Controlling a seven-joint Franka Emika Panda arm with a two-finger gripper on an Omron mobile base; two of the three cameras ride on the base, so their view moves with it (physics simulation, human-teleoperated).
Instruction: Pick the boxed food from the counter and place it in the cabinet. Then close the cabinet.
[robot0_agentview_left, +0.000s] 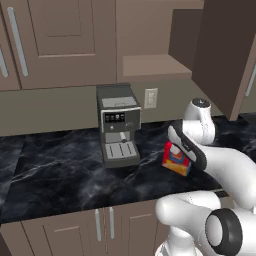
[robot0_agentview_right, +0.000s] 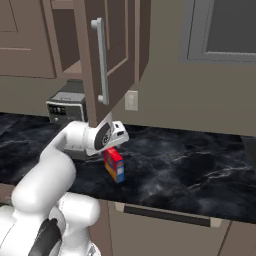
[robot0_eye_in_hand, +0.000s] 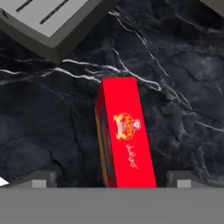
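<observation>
To your left of the gripper (robot0_eye_in_hand: 112, 181) stands the coffee machine (robot0_agentview_left: 118, 123), well apart from the work at hand; directly beneath the gripper, the boxed food (robot0_eye_in_hand: 124, 133) stands upright on the counter (robot0_agentview_left: 60, 170), its red top facing up between the two fingertips (robot0_eye_in_hand: 41, 178), which stand wide apart on either side of the carton without touching it. You are looking at a small cardboard carton that is likely light and fairly stiff, with smooth printed faces that could slip, so plan to close on the two broad side panels near the upper part, squarely, and with modest force so the walls do not buckle. The arm reaches forward from the base with its elbow bent and its wrist turned down, the hand poised just above the box in the base views. Above and to the left of the hand, the cabinet (robot0_agentview_right: 112, 45) hangs with its door swung open, the long silver handle (robot0_agentview_right: 101, 60) toward you and the tan shelf (robot0_agentview_left: 155, 65) bare for the box.
</observation>
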